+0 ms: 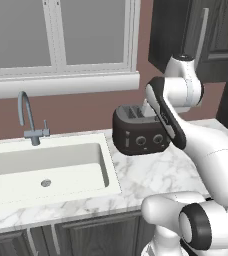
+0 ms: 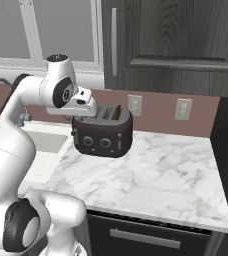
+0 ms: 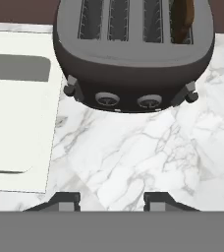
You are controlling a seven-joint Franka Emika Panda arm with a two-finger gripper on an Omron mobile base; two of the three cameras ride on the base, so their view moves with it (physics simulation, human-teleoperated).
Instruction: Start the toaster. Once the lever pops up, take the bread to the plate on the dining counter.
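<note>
The dark glossy toaster (image 3: 133, 64) stands on the marble worktop by the wall, its two silver-rimmed knobs facing me; it is also in the base views (image 1: 138, 134) (image 2: 103, 132). A dark brown slice of bread (image 3: 183, 18) sits upright in the far-right slot, showing as a brown sliver (image 2: 117, 113). The lever (image 3: 189, 94) is a small dark tab at the toaster's right end, and a like tab juts from the left end. My gripper (image 3: 111, 202) hovers above and in front of the toaster, open with nothing between its fingers. The plate and the dining counter are out of view.
A white sink (image 1: 46, 165) with a grey faucet (image 1: 30, 120) lies left of the toaster. Marble worktop (image 2: 156, 175) stretches right to a dark side panel. Dark upper cabinets (image 2: 176, 40) hang over the toaster, and two wall outlets (image 2: 134, 105) sit behind it.
</note>
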